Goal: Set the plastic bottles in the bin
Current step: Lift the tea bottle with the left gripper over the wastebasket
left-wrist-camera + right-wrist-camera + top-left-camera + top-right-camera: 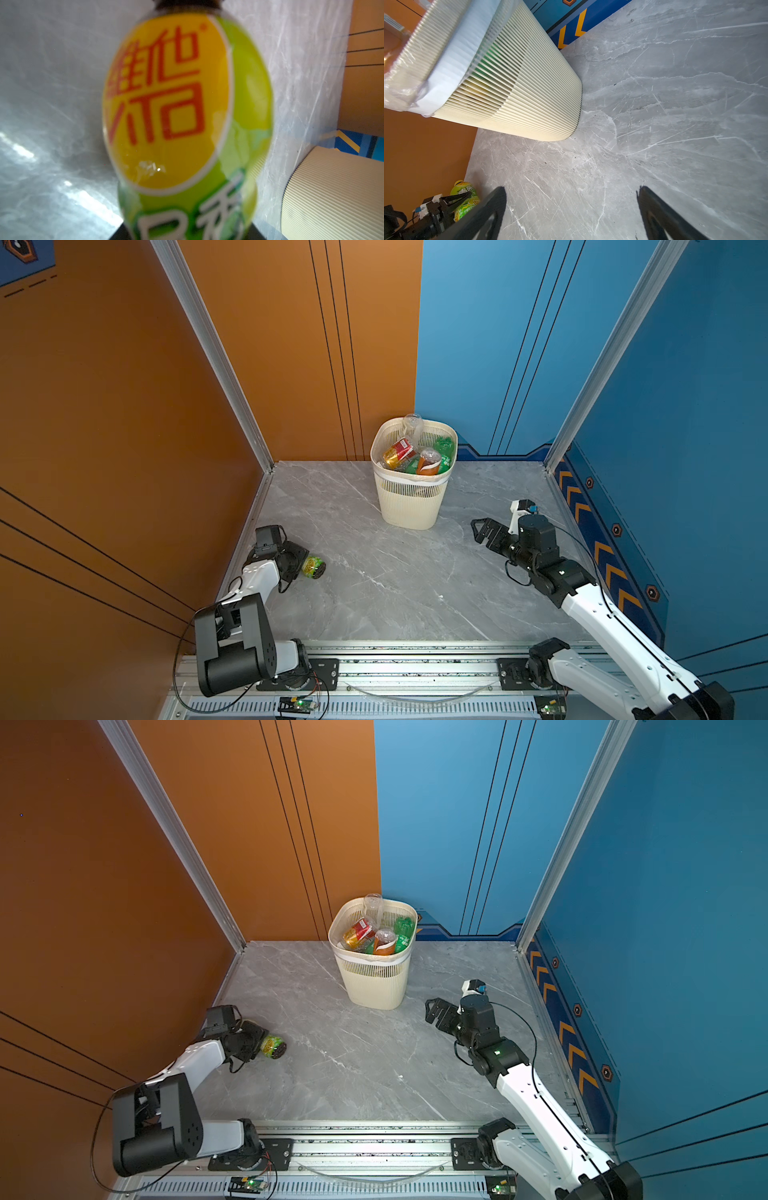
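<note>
While my left fingers (pixel 454 197) close on the yellow-green bottle (pixel 312 567), right fingers (pixel 492 207) wide and empty, the bin (pixel 409 506) looks heaped: a drop could bounce out.

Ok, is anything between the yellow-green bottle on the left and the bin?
Nothing visible lies on the table between the yellow-green bottle and the bin. The bin is heaped near its rim, though, with a clear bottle poking above it, so room may be tight.
</note>
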Controlling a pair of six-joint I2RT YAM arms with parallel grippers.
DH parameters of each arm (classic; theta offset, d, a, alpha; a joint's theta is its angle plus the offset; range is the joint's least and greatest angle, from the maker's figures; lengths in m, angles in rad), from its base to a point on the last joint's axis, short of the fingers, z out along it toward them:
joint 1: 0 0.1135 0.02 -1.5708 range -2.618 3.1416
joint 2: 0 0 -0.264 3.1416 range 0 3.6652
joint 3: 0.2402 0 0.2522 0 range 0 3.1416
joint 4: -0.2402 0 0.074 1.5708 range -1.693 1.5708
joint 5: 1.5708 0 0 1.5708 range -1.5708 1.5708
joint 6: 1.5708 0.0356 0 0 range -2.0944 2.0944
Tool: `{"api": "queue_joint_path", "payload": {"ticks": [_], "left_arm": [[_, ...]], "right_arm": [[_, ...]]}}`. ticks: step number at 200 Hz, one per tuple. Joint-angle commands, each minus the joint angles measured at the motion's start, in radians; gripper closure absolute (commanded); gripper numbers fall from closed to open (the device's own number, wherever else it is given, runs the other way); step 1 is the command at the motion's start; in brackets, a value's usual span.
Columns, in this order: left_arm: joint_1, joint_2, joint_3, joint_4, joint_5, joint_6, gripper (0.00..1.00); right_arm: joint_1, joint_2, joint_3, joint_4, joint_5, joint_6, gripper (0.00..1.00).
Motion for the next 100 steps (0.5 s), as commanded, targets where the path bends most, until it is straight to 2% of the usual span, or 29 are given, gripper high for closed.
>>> {"api": "queue_joint_path", "payload": {"ticks": [1,48,100], "left_arm": [[-0.047,-0.079,0.085,-0.054,0.012,0.038,0.53],[-0.25,-0.155,0.368,-0.18,-0.065,0.192,0.54],[-0.451,-0.019,0.812,-0.299,-0.082,0.429,0.55]], "right_arm": [[-0.001,-0.023,-0.002,-0.008,0.014,-0.002,0.0],[0.0,-0.036,-0.008,-0.009,0.015,0.005,0.0],[0.001,-0.052,-0.002,-0.025,0.017,0.007,0.0]]}}
